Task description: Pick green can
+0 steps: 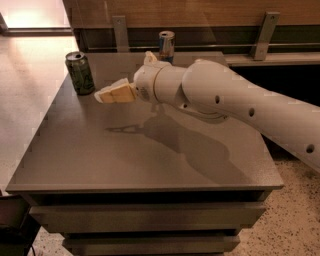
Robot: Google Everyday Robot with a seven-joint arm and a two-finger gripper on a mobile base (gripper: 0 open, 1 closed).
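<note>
Camera view, green can (80,73) upright near table (150,165) corner, hand (101,95) just beside it, grip unclear.

A grey-brown table (75,165) carries a slim blue-and-silver can (166,44), upright at its far edge. The gripper (100,96) hovers over the table's far left part. Behind are a wooden wall (210,12) and two metal brackets (120,32). Speckled floor (300,215) lies on the right.

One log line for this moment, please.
stage: pick not yet done | gripper: over table, tip beside green can | green can: upright, far corner | blue can: upright, far edge
</note>
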